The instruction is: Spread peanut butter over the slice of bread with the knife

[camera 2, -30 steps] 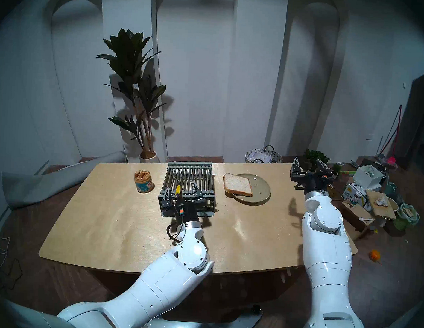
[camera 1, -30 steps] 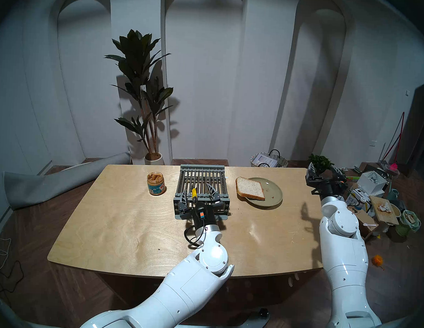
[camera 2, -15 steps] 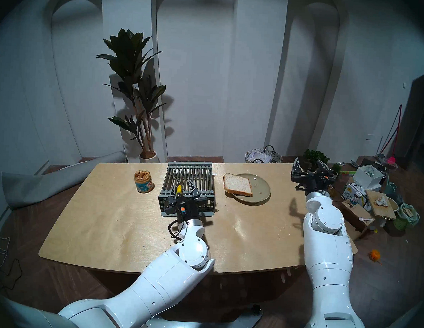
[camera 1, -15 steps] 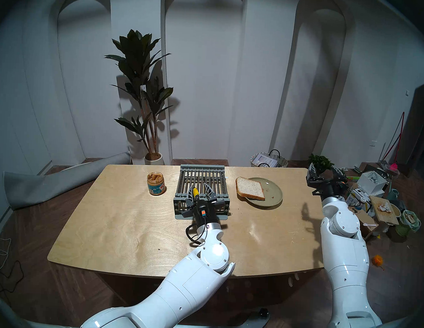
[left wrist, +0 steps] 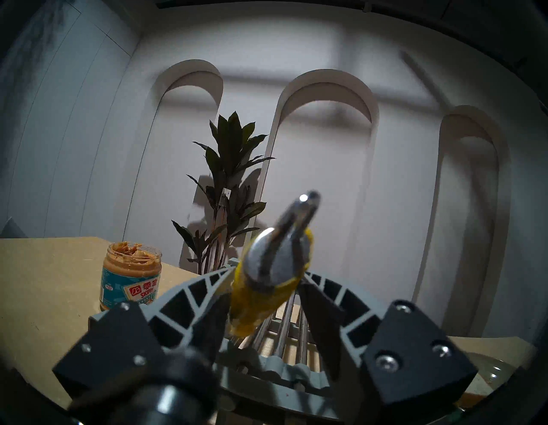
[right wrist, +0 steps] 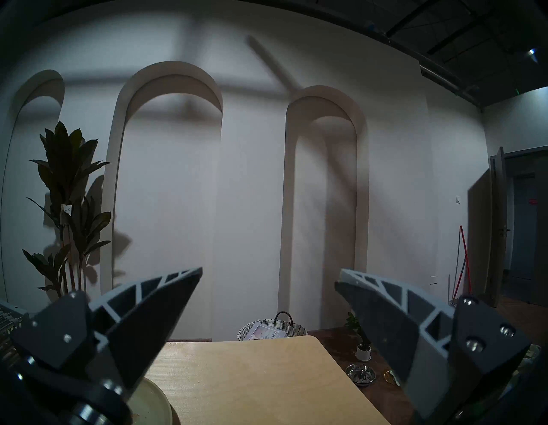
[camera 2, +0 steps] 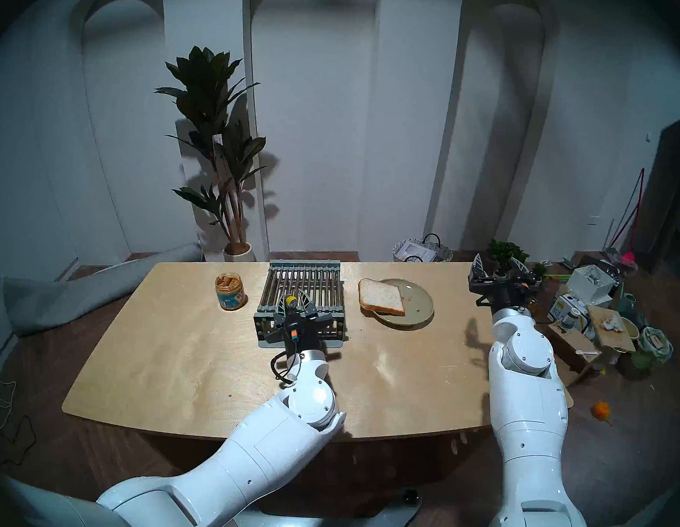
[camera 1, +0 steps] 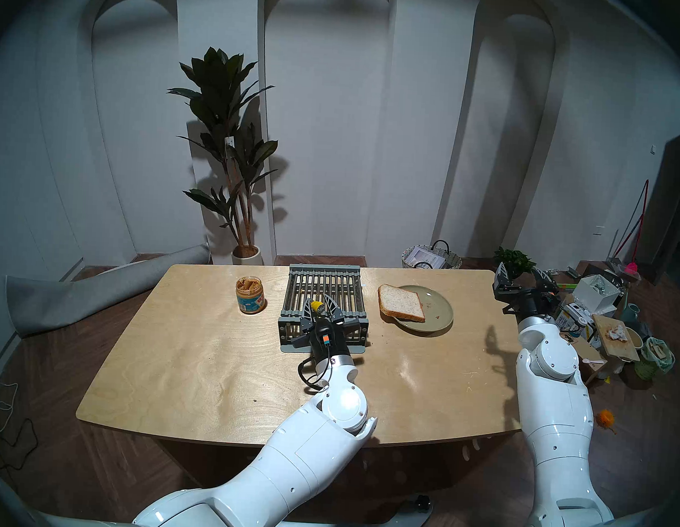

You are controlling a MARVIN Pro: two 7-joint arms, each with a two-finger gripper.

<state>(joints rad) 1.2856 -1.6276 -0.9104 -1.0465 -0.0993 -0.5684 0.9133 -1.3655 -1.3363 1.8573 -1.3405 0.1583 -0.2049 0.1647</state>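
Tilting up between the left end effector's (left wrist: 261, 285) fingers, the knife (left wrist: 264, 293).

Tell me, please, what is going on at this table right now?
The robot is starting on a peanut butter sandwich. Its left gripper has its fingers around the yellow handle of the knife, handle end tipped up above the rack. The open peanut butter jar stands to the rack's left. The bread lies bare on the plate to its right. The right gripper hangs open and empty past the table's right edge.
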